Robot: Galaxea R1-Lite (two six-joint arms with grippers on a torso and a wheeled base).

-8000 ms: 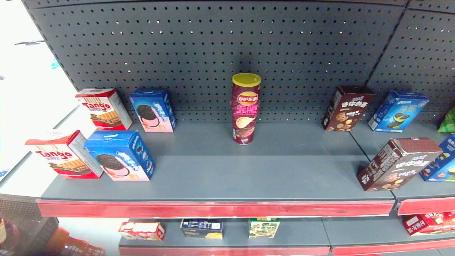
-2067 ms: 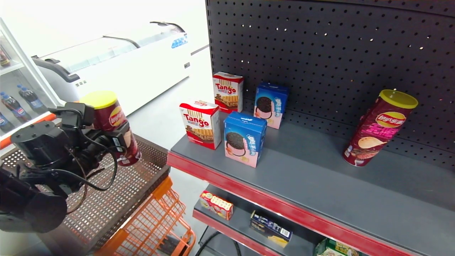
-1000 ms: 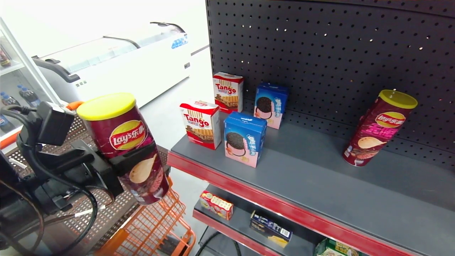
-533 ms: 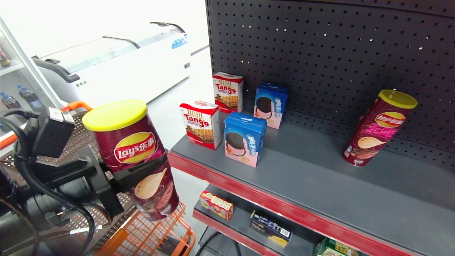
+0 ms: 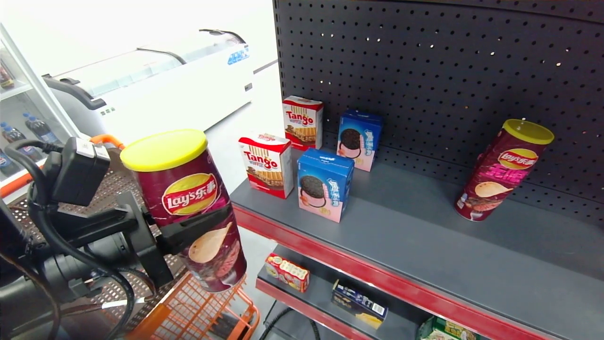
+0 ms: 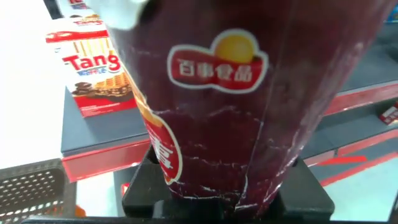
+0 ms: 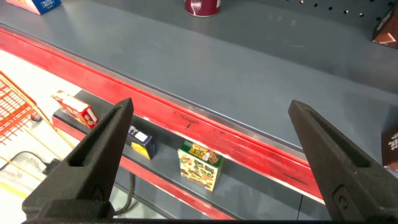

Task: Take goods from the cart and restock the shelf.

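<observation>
A maroon chip can (image 5: 188, 208) with a yellow lid is held upright by my left gripper (image 5: 181, 229), which is shut on its middle, above the orange cart (image 5: 198, 311) and just left of the shelf's red front edge (image 5: 358, 274). Up close in the left wrist view, the held can (image 6: 249, 99) hides most else. A second chip can (image 5: 502, 170) stands at the back of the grey shelf (image 5: 424, 236), also seen as the can's base (image 7: 202, 6). My right gripper (image 7: 211, 155) is open, in front of the shelf edge (image 7: 205, 118).
Two wafer boxes (image 5: 266, 163) and two blue cookie boxes (image 5: 325, 182) stand at the shelf's left end. The shelf between the blue boxes and the far can is bare. Small boxes (image 5: 288, 276) sit on the lower shelf. A white freezer (image 5: 165, 89) stands behind the cart.
The head camera turned from the shelf front toward the cart. Since then my left gripper has lifted the chip can out of the cart and carried it up and right, toward the shelf edge.
</observation>
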